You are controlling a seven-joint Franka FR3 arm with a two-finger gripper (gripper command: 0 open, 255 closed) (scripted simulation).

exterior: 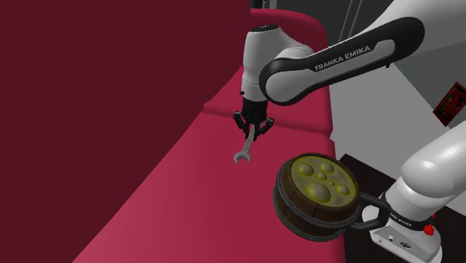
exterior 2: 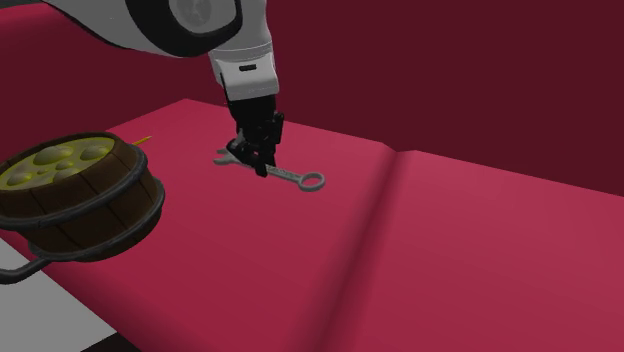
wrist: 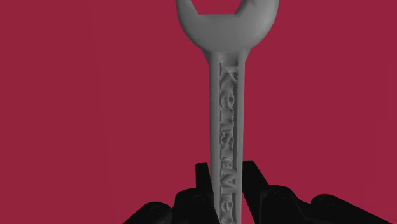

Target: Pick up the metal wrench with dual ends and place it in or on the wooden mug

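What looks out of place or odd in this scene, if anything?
The wooden mug sits at the very edge of the red cushion, seemingly partly over it, and looks brim-full of yellow-green bubbly liquid. The gripper clasps the wrench by its shaft, which looks normal.

Crimson sofa seat (exterior 2: 480, 250), two cushions meeting at a seam (exterior 2: 372, 205), darker backrest (exterior 2: 450, 70) behind. Brown barrel-shaped wooden mug (exterior 2: 90, 215) with dark bands sits at the seat's front edge.

White arm (exterior: 261, 63), black claw (exterior: 252, 131)
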